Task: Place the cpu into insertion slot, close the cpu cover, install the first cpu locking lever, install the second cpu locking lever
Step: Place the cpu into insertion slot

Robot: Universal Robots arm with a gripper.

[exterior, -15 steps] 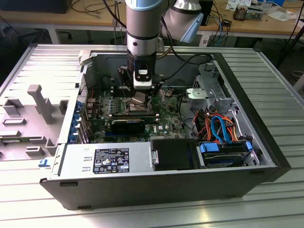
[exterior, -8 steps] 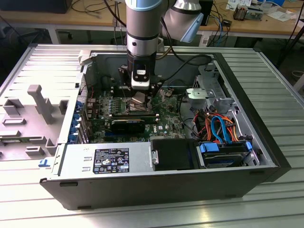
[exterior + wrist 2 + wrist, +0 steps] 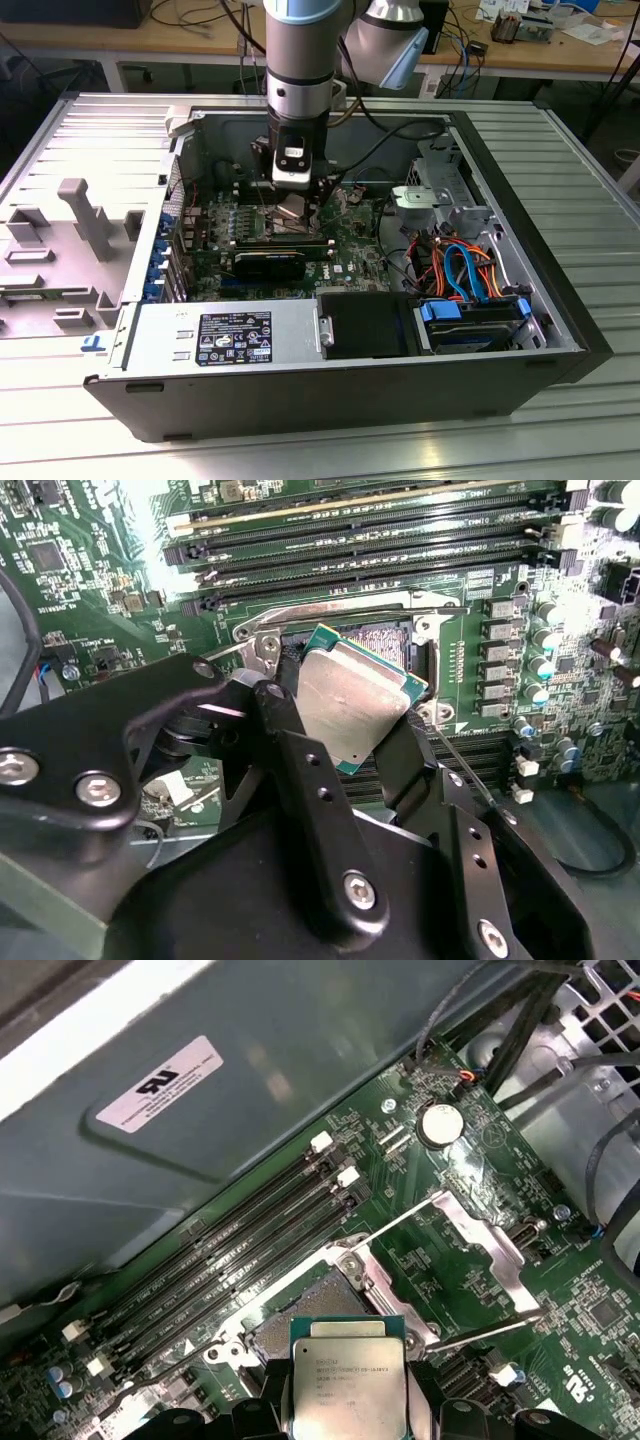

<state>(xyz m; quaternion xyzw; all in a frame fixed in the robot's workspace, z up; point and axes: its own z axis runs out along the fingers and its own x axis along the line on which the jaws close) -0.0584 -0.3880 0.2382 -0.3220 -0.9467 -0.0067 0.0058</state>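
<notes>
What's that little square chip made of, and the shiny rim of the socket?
The cpu has a dull silver, metal-looking top with a soft sheen, on a thin green base, likely circuit-board laminate. The insertion slot has a rim that looks like bright bare metal, glinting; which metal is unclear.

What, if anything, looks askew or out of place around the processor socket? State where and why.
The cpu is askew: the claw grips it by two edges, tilted above the insertion slot rather than lying flat inside it. In the first wrist view, the cpu cover is swung open beside the slot. No damage shows.
</notes>
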